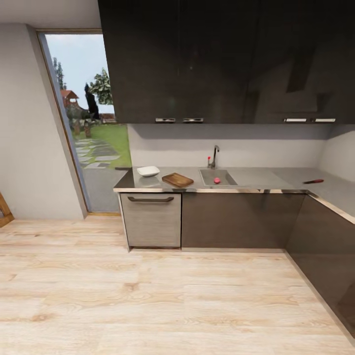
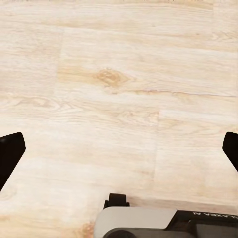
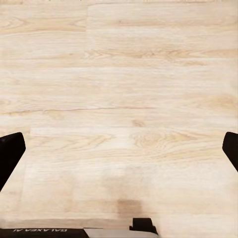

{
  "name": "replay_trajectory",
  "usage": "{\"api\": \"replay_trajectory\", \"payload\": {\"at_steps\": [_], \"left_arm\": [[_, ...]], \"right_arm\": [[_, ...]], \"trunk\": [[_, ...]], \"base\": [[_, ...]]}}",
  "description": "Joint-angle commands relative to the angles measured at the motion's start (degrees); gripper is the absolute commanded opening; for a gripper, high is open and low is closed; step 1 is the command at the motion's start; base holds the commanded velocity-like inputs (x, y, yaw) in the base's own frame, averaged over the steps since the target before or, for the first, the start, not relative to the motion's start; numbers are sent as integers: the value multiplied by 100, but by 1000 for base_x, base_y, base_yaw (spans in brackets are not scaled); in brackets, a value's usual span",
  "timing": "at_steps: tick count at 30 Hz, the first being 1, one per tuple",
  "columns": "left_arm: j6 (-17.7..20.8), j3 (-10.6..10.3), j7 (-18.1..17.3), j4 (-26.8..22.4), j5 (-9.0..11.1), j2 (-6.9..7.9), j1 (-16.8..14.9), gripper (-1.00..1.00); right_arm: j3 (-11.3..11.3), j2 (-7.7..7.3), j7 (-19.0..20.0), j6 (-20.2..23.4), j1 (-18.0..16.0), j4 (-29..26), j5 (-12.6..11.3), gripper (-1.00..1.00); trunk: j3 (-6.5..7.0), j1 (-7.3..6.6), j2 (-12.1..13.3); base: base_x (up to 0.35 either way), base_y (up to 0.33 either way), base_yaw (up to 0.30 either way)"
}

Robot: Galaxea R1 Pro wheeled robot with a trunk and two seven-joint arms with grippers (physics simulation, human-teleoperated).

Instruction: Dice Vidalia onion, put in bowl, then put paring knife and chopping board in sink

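Across the room, the sink [image 1: 224,173] is set in the grey countertop [image 1: 266,176], with a chrome tap [image 1: 215,157] behind it. The onion [image 1: 217,181] shows as a small reddish round thing inside the basin. Left of the sink lies the brown chopping board [image 1: 177,180], and further left stands the white bowl [image 1: 148,171]. The paring knife [image 1: 313,181] lies near the counter's right corner. Both arms hang over the floor. In each wrist view, my left gripper [image 2: 119,153] and right gripper [image 3: 119,153] are open, with dark fingertips [image 2: 10,153] [image 3: 10,153] far apart and nothing between them.
Pale wood floor [image 1: 162,301] stretches between me and the cabinets. A light-fronted appliance [image 1: 151,219] sits under the bowl. The counter turns along the right wall [image 1: 330,231]. A tall glass door [image 1: 84,118] is at the left. Dark upper cabinets [image 1: 222,59] hang above.
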Motion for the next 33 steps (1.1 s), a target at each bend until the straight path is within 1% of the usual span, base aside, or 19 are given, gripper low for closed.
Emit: {"api": "replay_trajectory", "payload": {"at_steps": [1,33], "left_arm": [[-9,1,2,-6,17,0,1,100],[-1,1,2,-14,17,0,1,100]], "right_arm": [[0,1,-6,-17,-4,4,1,100],[8,-16,10,-17,-4,5,5,100]], "trunk": [[10,-21,35],[585,-724,1318]], "base": [[0,0,0],[0,0,0]]}}
